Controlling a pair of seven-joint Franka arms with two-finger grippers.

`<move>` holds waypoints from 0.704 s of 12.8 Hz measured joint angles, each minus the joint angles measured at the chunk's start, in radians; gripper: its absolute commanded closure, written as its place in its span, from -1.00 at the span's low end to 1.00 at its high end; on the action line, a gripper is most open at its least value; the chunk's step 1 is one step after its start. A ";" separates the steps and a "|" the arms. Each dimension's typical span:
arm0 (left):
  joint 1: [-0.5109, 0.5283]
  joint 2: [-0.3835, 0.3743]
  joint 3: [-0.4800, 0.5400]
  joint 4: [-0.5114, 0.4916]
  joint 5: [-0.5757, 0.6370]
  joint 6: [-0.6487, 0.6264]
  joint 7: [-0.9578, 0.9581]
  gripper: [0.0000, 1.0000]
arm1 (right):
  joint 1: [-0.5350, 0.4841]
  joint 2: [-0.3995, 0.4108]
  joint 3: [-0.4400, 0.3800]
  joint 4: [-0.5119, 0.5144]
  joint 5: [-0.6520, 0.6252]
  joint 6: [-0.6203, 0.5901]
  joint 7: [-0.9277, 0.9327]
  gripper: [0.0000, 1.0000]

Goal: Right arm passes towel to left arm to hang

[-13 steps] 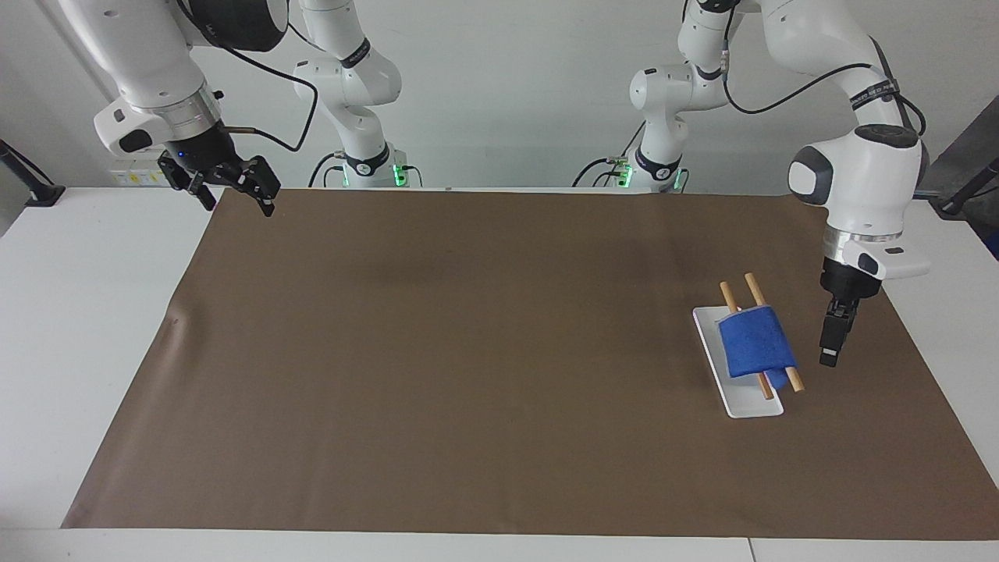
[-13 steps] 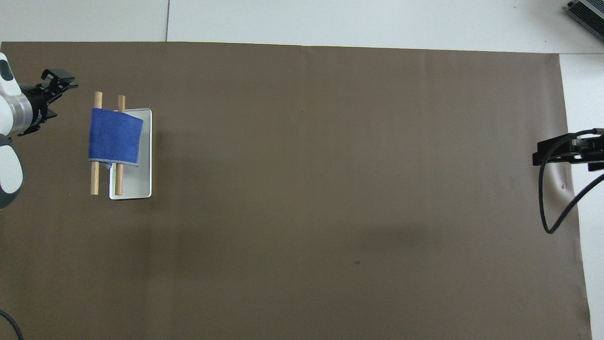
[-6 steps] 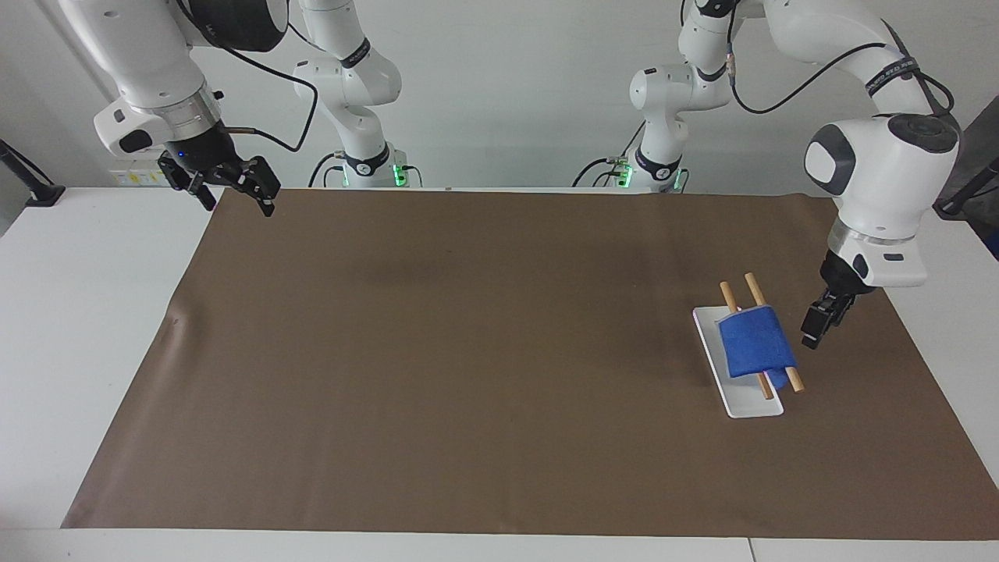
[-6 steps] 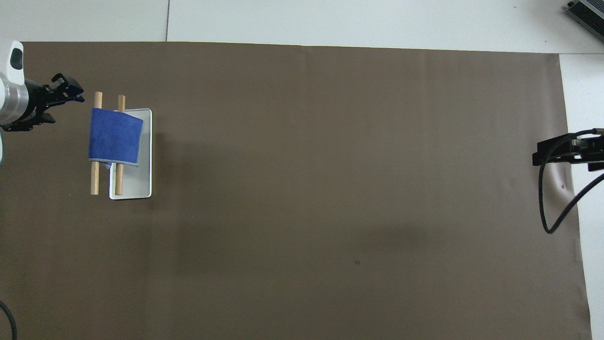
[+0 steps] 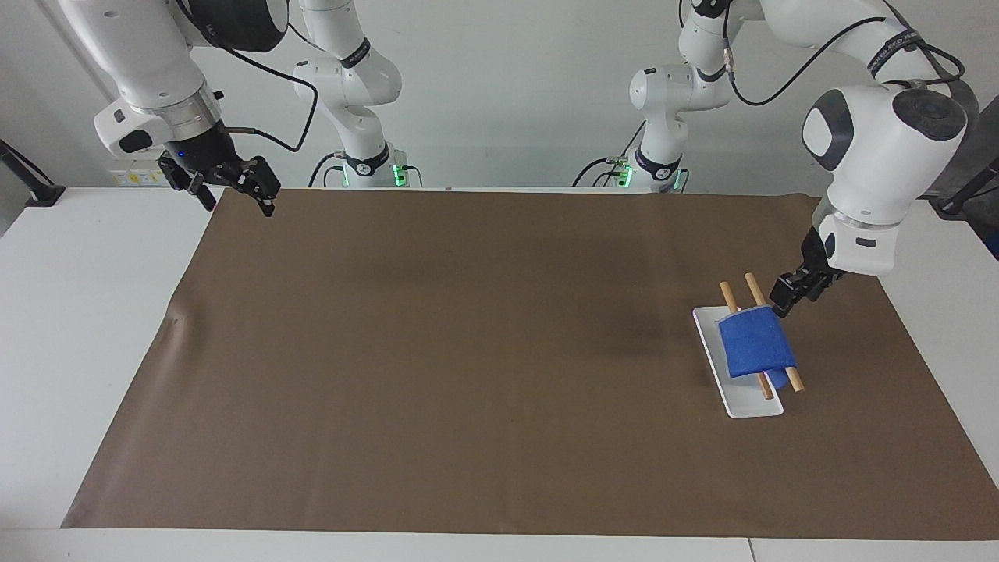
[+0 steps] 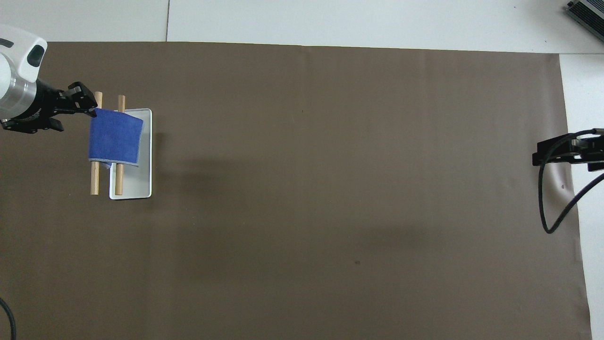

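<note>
The bright-blue towel [image 5: 755, 343] lies draped over the two wooden rods [image 5: 727, 295] of the white rack [image 5: 745, 406], at the left arm's end of the table. It also shows in the overhead view [image 6: 114, 136], on the rack [image 6: 137, 186]. My left gripper [image 5: 783, 303] is tilted and sits at one corner of the towel, by the rod ends [image 6: 87, 101]. I cannot tell whether it touches the cloth. My right gripper [image 5: 236, 199] is open and empty and waits over the mat's edge at the right arm's end [image 6: 552, 152].
A brown paper mat [image 5: 468, 351] covers most of the white table. A loose black cable [image 6: 557, 212] hangs in a loop below the right wrist. A grey device [image 6: 587, 12] sits at the table's far side, at the right arm's end.
My left gripper has risen from beside the rack, tilted, and swung in to the towel's corner at the rod ends. The towel, the rack and the right arm have not moved.
</note>
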 measured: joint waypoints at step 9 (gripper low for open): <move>0.000 -0.111 -0.022 0.039 -0.034 -0.183 0.221 -1.00 | 0.000 0.000 0.000 0.000 0.000 0.000 0.000 -1.00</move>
